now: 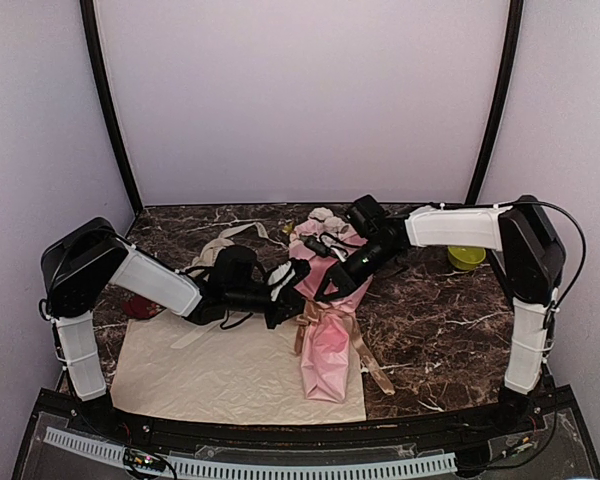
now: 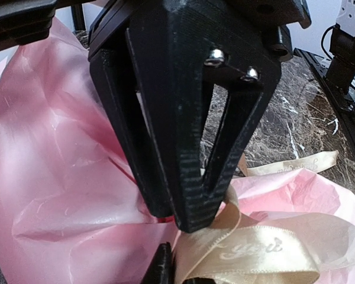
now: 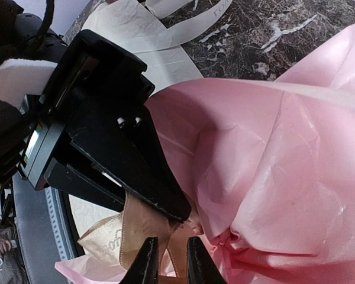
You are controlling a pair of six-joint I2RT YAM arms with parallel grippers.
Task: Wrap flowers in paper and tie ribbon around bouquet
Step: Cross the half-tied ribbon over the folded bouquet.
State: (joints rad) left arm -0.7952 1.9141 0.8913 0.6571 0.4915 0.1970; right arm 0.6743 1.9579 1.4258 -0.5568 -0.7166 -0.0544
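The bouquet (image 1: pixel 330 345) lies mid-table, a pink paper (image 3: pixel 284 177) cone with the flowers (image 1: pixel 325 228) at its far, wide end. The tan ribbon (image 1: pixel 325 318) circles the cone's waist, and its tails trail toward the front right. Both grippers meet at that waist. My left gripper (image 1: pixel 292 285) comes in from the left, its jaws pinched on a ribbon loop (image 3: pixel 115 236). My right gripper (image 3: pixel 173 263) comes in from the right with its jaws narrowly parted. A ribbon strand passes loosely between them. In the left wrist view the right gripper's tip (image 2: pixel 192 222) presses at the knot, beside printed ribbon (image 2: pixel 266 248).
A cream-beige sheet (image 1: pixel 210 370) lies under and left of the bouquet. A paler ribbon tangle (image 1: pixel 225 245) sits at the back left. A yellow-green bowl (image 1: pixel 466 257) stands at the back right, and a red object (image 1: pixel 140 306) lies by the left arm.
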